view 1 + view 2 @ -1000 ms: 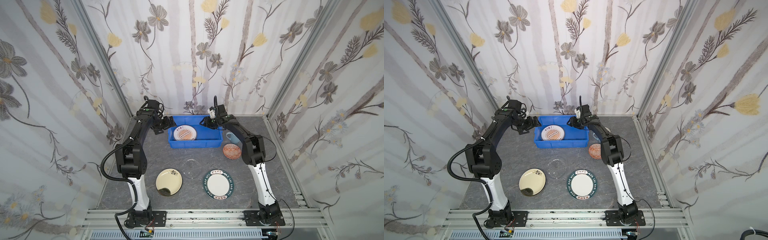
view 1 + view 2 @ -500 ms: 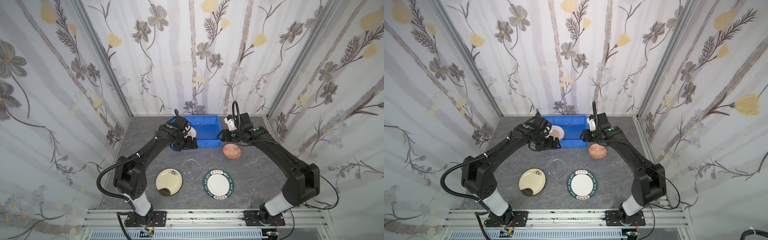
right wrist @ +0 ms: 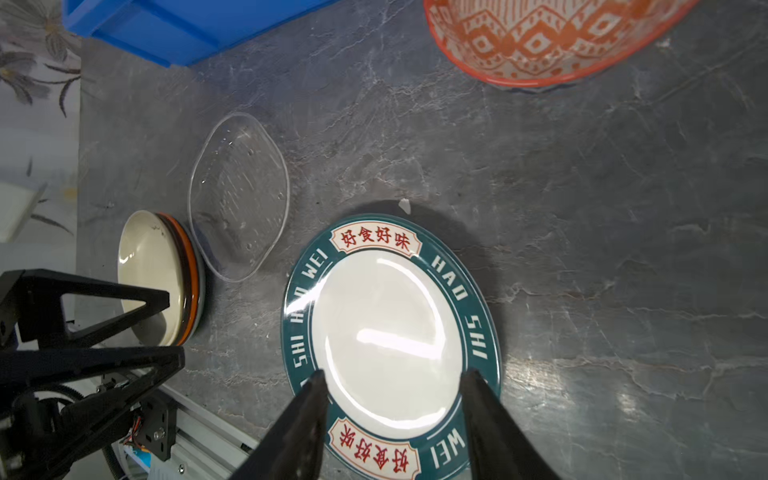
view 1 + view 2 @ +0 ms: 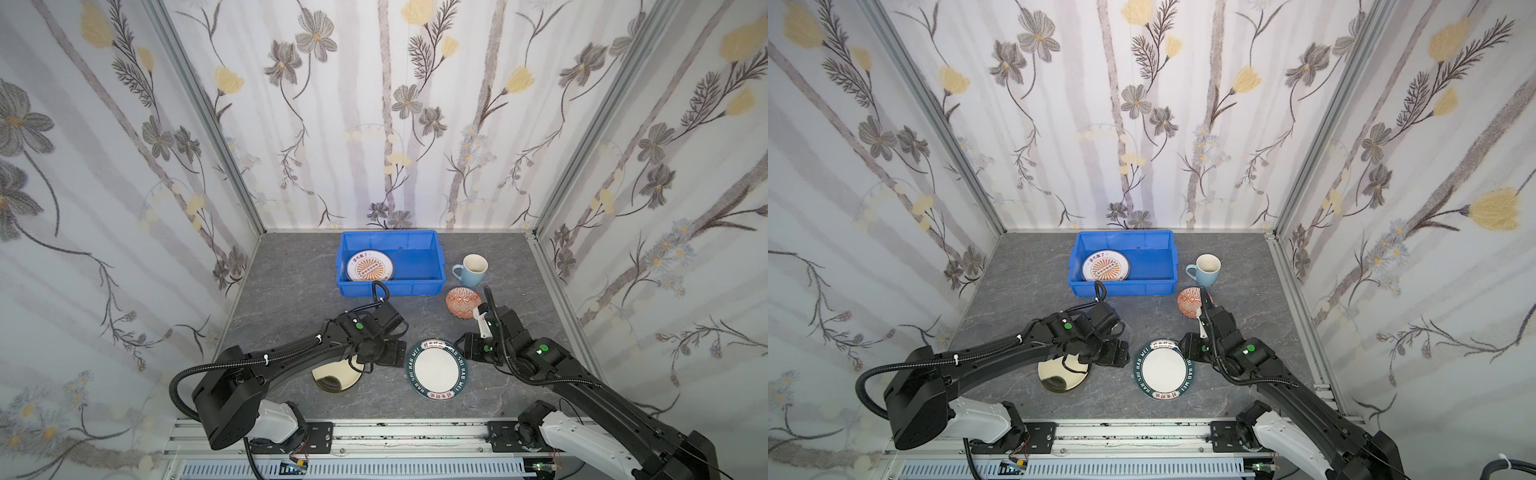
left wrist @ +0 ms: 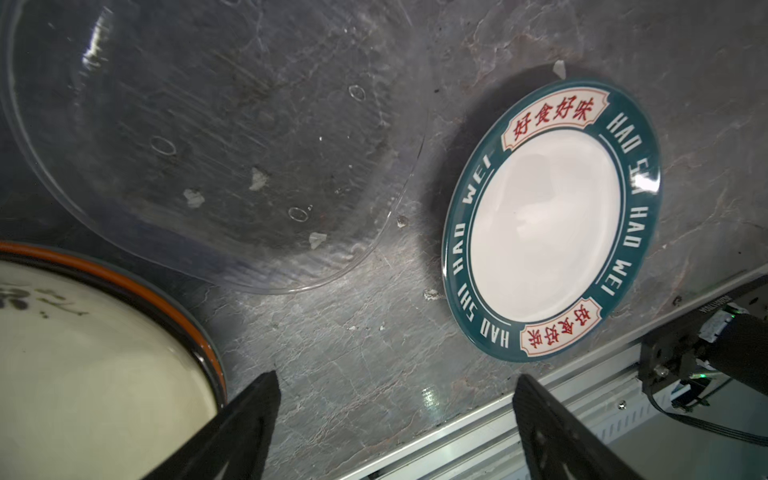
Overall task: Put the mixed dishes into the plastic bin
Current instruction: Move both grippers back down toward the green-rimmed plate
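Grey veined tabletop (image 4: 291,291), enclosed by floral wallpaper (image 4: 374,124), bears the blue plastic bin (image 4: 390,287) at rear; left gripper (image 5: 395,376) and right gripper (image 3: 395,372) both stand spread, empty.

Floral wallpapered walls (image 4: 374,124), pale stripes with grey and yellow blooms, enclose a dark grey, marble-veined tabletop (image 4: 291,291). Aluminium corner posts (image 4: 206,120) rise at the back. A slotted aluminium rail (image 4: 415,432) edges the front. The light is soft and even.
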Robot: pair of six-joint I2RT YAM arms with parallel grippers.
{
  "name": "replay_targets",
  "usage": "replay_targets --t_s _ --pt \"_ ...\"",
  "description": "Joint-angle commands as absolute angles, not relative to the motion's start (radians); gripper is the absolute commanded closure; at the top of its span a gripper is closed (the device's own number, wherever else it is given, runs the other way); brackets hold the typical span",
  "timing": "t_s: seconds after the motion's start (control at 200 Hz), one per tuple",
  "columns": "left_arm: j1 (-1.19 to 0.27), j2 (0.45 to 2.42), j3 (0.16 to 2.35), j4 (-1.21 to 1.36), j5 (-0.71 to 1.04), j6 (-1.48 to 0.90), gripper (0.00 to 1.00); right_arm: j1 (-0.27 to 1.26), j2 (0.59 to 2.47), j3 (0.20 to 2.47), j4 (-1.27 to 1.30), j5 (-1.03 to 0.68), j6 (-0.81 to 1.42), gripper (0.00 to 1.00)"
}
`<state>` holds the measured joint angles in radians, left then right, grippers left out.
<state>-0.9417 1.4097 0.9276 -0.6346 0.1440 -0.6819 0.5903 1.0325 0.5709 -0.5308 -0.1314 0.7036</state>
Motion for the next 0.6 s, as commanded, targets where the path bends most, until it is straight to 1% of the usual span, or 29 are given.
replay_targets --t_s 0.0,0.135,0.31,0.47,0.594 --pt "-0.979 1.435 0.915 -0.539 0.112 -0.748 0.10 0.596 1.019 0.519 -0.510 -0.080 0.808 0.49" --pt "-1.016 1.513 0.924 -0.490 0.125 -0.752 0.13 0.596 1.006 0.464 -0.511 -0.066 0.844 0.50" --pt "-1.031 1.576 0.940 -0.454 0.134 -0.751 0.14 0.597 0.953 0.376 -0.473 -0.102 0.873 0.51" --pt "-1.030 1.625 0.969 -0.453 0.139 -0.730 0.15 0.596 0.987 0.342 -0.431 -0.135 0.869 0.57" --pt "-1.031 1.665 0.997 -0.458 0.147 -0.719 0.18 0.598 1.004 0.342 -0.399 -0.147 0.868 0.58"
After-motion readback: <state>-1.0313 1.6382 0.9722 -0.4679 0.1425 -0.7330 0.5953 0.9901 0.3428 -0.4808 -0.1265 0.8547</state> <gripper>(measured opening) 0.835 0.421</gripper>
